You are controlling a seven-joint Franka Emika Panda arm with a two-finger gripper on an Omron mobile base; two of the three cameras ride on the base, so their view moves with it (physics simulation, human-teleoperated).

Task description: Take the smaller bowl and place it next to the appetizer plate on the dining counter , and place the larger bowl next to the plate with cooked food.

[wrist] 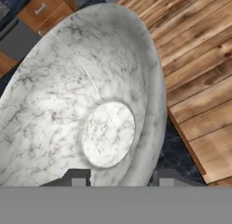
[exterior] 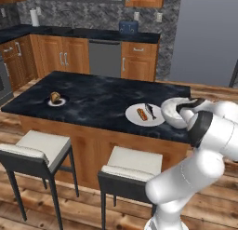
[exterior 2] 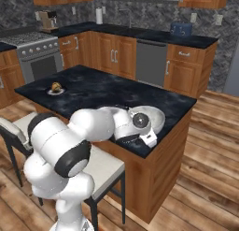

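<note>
Grey-white marbled stone is what the larger bowl (wrist: pixel 86 105) appears to be made of, and it is sitting at the near right end of the dining counter (exterior: pixel 93 91), just beside the plate with cooked food (exterior: pixel 144 114). The hand view is looking straight down into its glossy basin. The gripper (wrist: pixel 120 175) is straddling the near rim, one finger tip inside the wall and one outside, jaws standing about half parted with the bowl's wall between them. Whether the pads are actually pressing the wall cannot be told from these pictures.

Handling judgement: the bowl is looking rigid, thick-walled and probably heavy for its size, with a polished surface that is likely slippery. A rim pinch is the only practical hold, since the body is far wider than the jaws. Held at one edge, it is likely to sag away from the fingers, so a deep, square bite on the wall is advisable. Being stone-like, it is liable to chip if dropped on the hard top.

The bowl is standing close to the counter's right edge, with wooden floor below. The appetizer plate (exterior: pixel 56 101) is lying well apart, toward the far left end of the same counter.
</note>
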